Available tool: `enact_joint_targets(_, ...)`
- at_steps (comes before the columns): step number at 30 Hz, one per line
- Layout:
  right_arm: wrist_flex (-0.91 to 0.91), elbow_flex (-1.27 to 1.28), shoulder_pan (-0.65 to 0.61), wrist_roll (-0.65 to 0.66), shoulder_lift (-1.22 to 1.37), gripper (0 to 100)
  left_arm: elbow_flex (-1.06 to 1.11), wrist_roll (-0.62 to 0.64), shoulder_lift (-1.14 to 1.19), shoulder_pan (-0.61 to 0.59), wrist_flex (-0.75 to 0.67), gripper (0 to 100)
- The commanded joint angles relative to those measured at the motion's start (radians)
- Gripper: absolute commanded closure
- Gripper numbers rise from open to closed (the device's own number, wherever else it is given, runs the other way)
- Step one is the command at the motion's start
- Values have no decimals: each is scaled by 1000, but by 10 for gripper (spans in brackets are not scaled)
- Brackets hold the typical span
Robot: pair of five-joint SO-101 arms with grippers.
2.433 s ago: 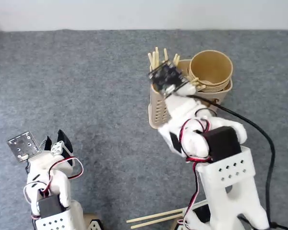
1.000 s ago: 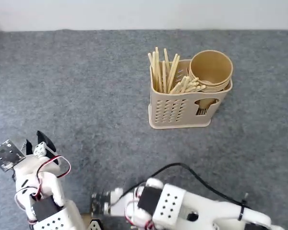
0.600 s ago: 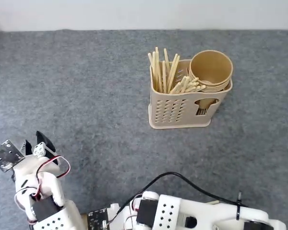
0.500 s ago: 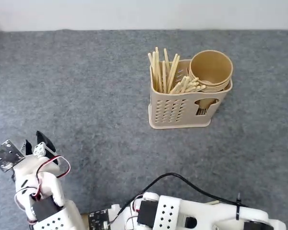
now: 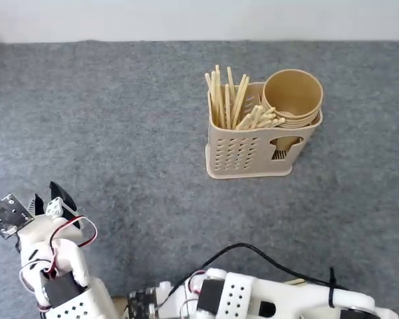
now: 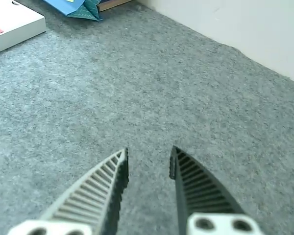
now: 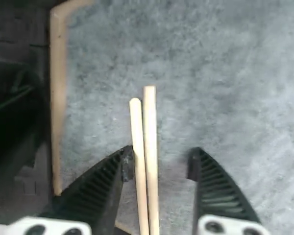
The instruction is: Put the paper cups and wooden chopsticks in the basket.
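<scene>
1. The right tool [image 7: 159,156] is released, its jaws spread around two loose wooden chopsticks [image 7: 146,147] that lie side by side on the grey carpet [image 7: 225,73].
2. The left tool [image 6: 148,154] is also released, jaws apart, above the carpet.
3. The basket [image 5: 249,159] stands well apart from both tools, holding stacked paper cups [image 5: 292,96] and upright chopsticks [image 5: 225,100].

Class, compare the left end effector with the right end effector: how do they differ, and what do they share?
The left end effector has nothing between its jaws. The right end effector straddles two wooden chopsticks lying on the carpet. The left end effector's jaws appear less widely parted than the right end effector's. Shared: both are open, ribbed on the inside, and over carpet.
</scene>
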Motion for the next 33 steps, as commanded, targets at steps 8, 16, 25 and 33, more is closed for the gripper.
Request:
enact_joint_targets(8, -81, 46, 217, 15, -4, 991, -10, -6, -20, 0, -28, 863)
enact_joint_targets(16, -137, 51, 417, 152, -13, 989, -10, -6, -20, 0, -28, 863)
enact_joint_targets(25, -151, -81, 582, 229, -13, 989, -10, -6, -20, 2, -28, 863)
enact_joint_targets(33, -150, -152, 587, 226, -15, 989, -10, -6, -20, 2, -28, 863)
